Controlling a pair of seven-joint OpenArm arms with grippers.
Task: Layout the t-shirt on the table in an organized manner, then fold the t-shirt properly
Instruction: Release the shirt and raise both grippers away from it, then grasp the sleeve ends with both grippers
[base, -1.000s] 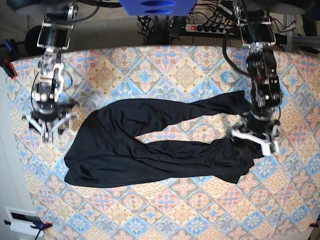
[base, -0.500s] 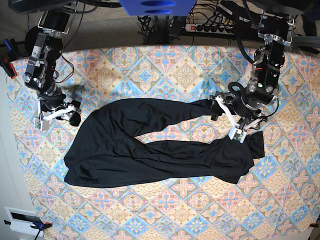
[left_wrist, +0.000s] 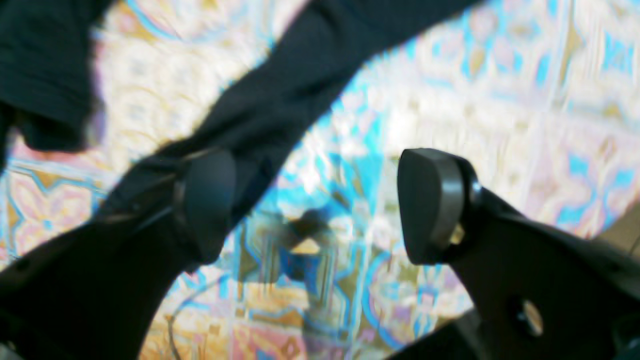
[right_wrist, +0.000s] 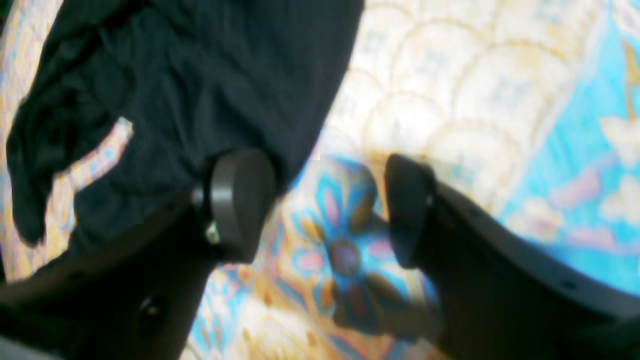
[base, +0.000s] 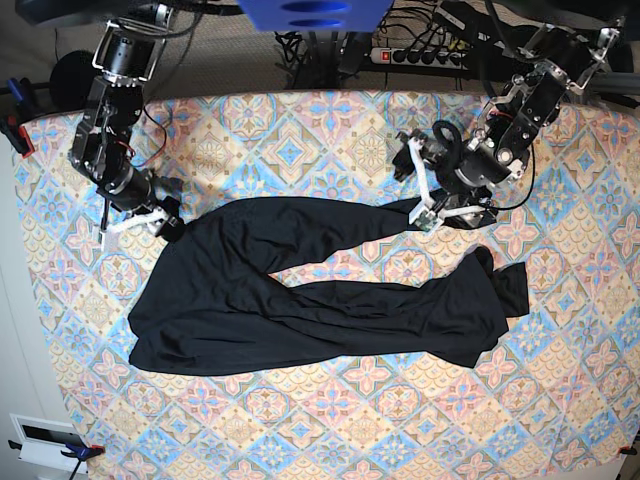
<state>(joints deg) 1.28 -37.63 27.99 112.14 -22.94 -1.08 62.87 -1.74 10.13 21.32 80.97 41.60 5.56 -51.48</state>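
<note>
The black t-shirt (base: 300, 290) lies spread across the patterned table (base: 330, 140), its two long sleeves reaching right. My left gripper (base: 421, 190) hovers open at the end of the upper sleeve (base: 400, 213). In the left wrist view that gripper (left_wrist: 317, 205) shows only tablecloth between its pads, and the sleeve (left_wrist: 300, 85) runs diagonally behind one fingertip (left_wrist: 205, 205). My right gripper (base: 142, 222) stands open at the shirt's upper left corner. In the right wrist view the right gripper (right_wrist: 325, 207) is over bare cloth, with the shirt's edge (right_wrist: 200, 75) beside one finger (right_wrist: 240, 200).
A power strip (base: 420, 55) and cables lie behind the table's far edge. A round black object (base: 65, 70) sits off the table at far left. Red clamps (base: 20, 135) grip the left edge. A white box (base: 45, 440) sits at lower left.
My left gripper has swung up and left from the lower sleeve's end to the upper sleeve's end. My right gripper has moved in to the shirt's upper left corner. The shirt has stayed put.
</note>
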